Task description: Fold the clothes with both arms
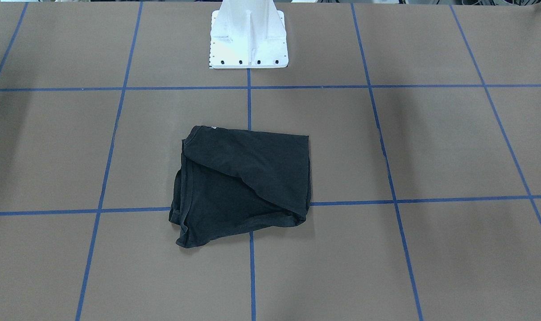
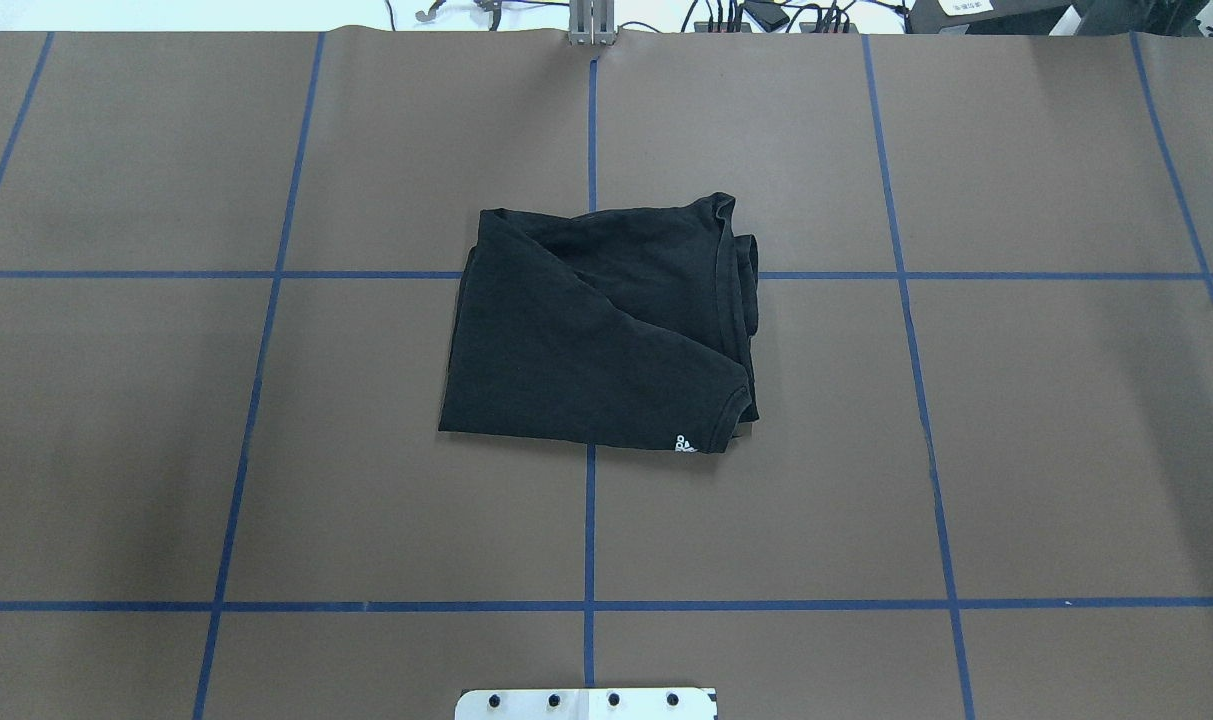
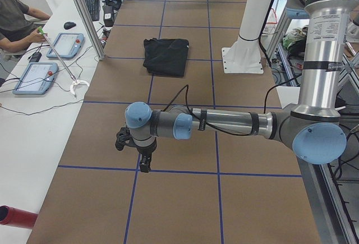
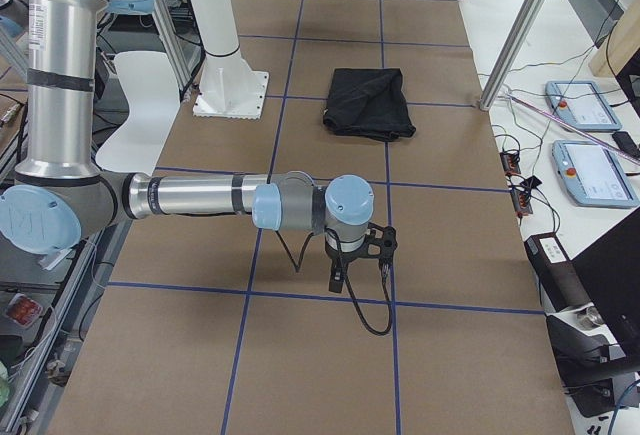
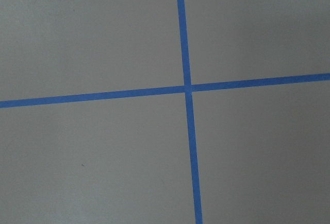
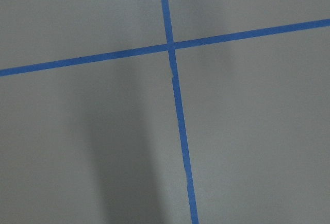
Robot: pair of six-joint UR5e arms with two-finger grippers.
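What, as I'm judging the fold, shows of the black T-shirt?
The black knit T-shirt lies folded into a rough rectangle over a crossing of blue tape lines on the brown table. A diagonal flap crosses its top, stitched hems bunch along its edge toward the robot's right, and a small white mark shows at one corner. Only the table touches it.

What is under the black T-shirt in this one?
The brown table surface. Two blue tape lines run under the T-shirt; their crossing is covered, as is anything else beneath.
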